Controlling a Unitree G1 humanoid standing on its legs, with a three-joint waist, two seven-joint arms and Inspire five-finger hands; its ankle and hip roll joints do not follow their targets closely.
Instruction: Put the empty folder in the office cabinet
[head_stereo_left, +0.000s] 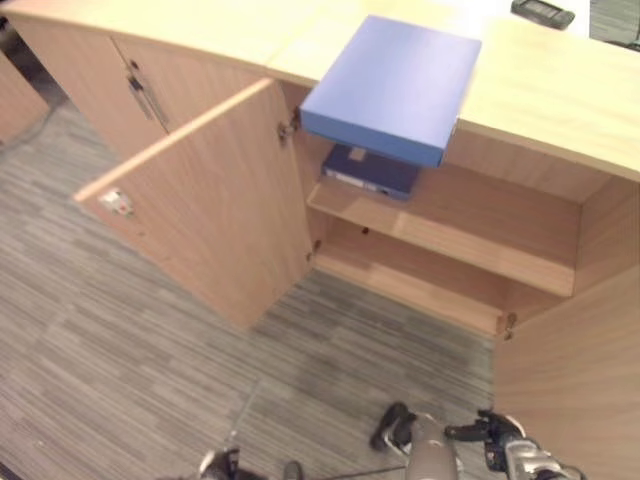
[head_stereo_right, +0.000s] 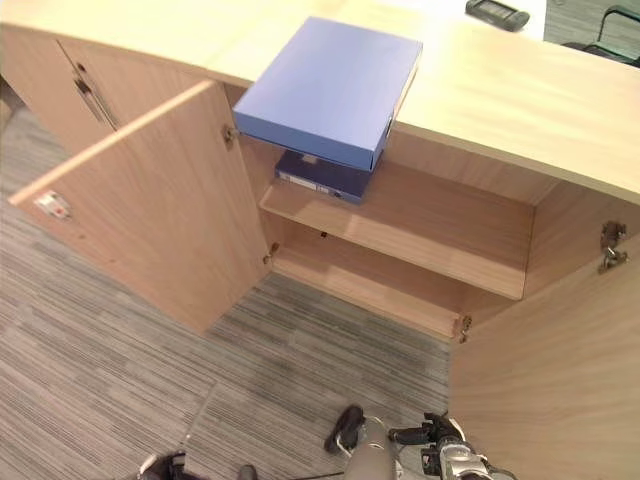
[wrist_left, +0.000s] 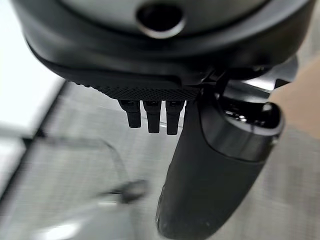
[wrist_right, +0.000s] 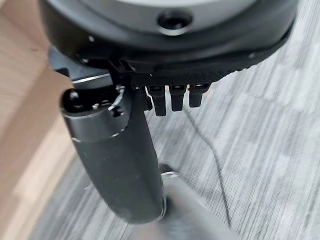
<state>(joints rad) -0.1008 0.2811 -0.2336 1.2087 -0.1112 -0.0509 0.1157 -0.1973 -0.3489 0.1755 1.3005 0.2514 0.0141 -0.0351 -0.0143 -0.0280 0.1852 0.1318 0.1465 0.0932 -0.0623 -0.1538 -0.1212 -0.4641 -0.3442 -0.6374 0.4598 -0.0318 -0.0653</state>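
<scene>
Well above and ahead of both hands, the blue folder (head_stereo_left: 392, 85) lies flat on the cabinet top (head_stereo_left: 560, 95), its near edge overhanging the open compartment. Left hand (wrist_left: 210, 165) and right hand (wrist_right: 120, 160) hang low over the carpet (head_stereo_left: 130, 370), fingers straight, holding nothing. Risk: a careless reach could tip the overhanging folder off the edge. A darker folder (head_stereo_left: 368, 170) occupies the upper shelf (head_stereo_left: 470, 225) on the left hand's side; the remainder is free. Both doors (head_stereo_left: 215, 205) stand wide.

matt blue folder (head_stereo_left: 395, 85), wood-grain cabinet (head_stereo_left: 220, 210)
</scene>
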